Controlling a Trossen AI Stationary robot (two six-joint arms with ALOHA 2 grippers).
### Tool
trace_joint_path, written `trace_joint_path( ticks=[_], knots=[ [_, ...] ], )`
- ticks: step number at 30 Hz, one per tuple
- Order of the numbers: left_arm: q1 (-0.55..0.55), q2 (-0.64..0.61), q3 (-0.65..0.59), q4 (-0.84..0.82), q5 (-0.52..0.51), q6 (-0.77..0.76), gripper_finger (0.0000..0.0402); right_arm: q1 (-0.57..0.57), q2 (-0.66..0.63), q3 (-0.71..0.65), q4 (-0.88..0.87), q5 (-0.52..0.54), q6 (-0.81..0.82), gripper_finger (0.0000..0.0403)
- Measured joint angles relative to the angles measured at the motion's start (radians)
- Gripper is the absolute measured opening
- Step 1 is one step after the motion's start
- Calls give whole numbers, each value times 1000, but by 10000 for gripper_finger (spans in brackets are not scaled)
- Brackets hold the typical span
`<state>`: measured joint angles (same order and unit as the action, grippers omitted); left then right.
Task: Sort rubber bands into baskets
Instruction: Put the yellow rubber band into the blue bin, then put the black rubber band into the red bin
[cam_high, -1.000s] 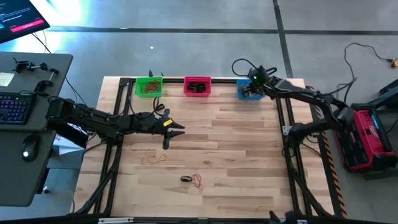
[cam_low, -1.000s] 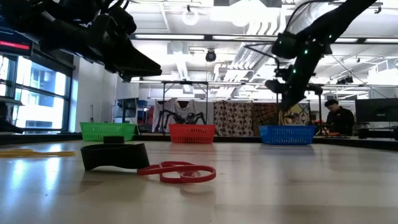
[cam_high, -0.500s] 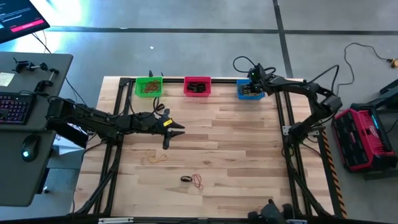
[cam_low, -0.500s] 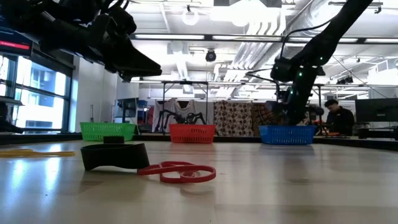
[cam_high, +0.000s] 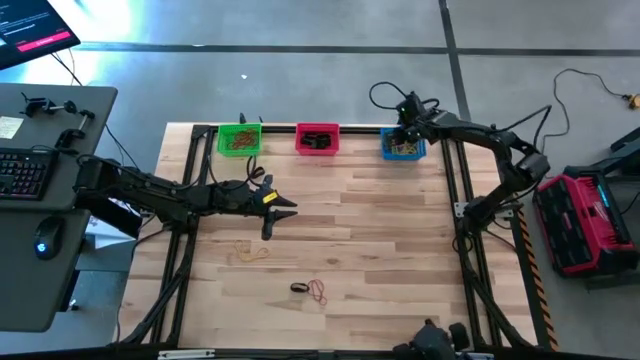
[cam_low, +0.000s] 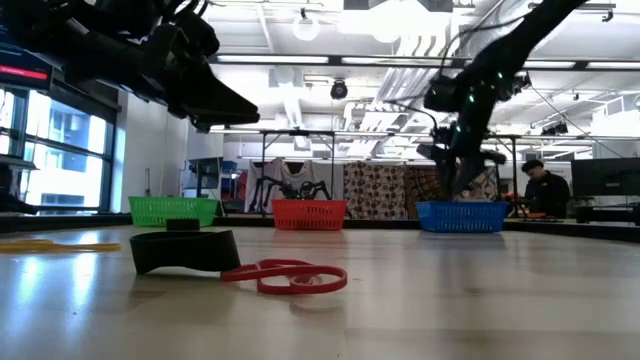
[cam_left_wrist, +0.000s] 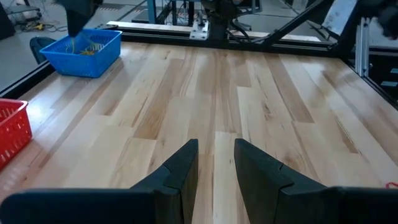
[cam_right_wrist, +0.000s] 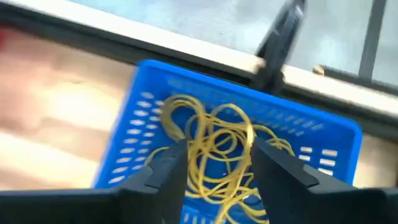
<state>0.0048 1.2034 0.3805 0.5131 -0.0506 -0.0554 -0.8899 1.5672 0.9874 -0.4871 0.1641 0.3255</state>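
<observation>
Three baskets stand along the far edge: green (cam_high: 240, 139), red (cam_high: 317, 138) and blue (cam_high: 403, 148). My right gripper (cam_right_wrist: 217, 155) hovers open just above the blue basket (cam_right_wrist: 236, 155), in which several yellow rubber bands (cam_right_wrist: 214, 146) lie in a tangle. My left gripper (cam_high: 285, 208) hangs over the table's left middle, fingers (cam_left_wrist: 186, 163) apart with nothing between them. Loose on the wood lie a tan band (cam_high: 250, 252), a black band (cam_high: 299, 288) and a red band (cam_high: 319, 291).
Dark frame rails (cam_high: 455, 190) run along the table's left, right and far sides. The green basket holds red bands and the red basket holds dark ones. Bare wood (cam_high: 380, 250) stretches across the middle and right. A person (cam_low: 545, 185) sits in the room beyond.
My right gripper has dipped toward the blue basket and come up a little, staying above it. Its arm has shifted slightly. The loose bands on the wood lie where they were.
</observation>
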Motion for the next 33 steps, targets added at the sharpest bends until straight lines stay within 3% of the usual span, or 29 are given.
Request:
trace_joint_path(
  ticks=[4,9,11,17,23,29,33],
  knots=[
    [-19,0,0,-6,-5,2,92,83,-26,75,-51,0,-104,147],
    [-85,0,54,-132,-4,46,67,168,-73,87,-25,7,-154,37],
    [-117,0,80,-190,-6,41,52,178,-81,64,-3,11,-161,11],
    [-242,0,132,-331,-6,37,6,217,-82,-41,68,1,-119,9],
    [-387,0,159,-421,-12,-53,3,325,-82,-154,267,-9,-75,4],
    [-555,20,191,-441,-233,-147,10,446,-82,-201,353,41,-26,2],
    [-615,80,224,-441,-281,-212,39,528,-82,-231,404,71,5,0]
  ],
)
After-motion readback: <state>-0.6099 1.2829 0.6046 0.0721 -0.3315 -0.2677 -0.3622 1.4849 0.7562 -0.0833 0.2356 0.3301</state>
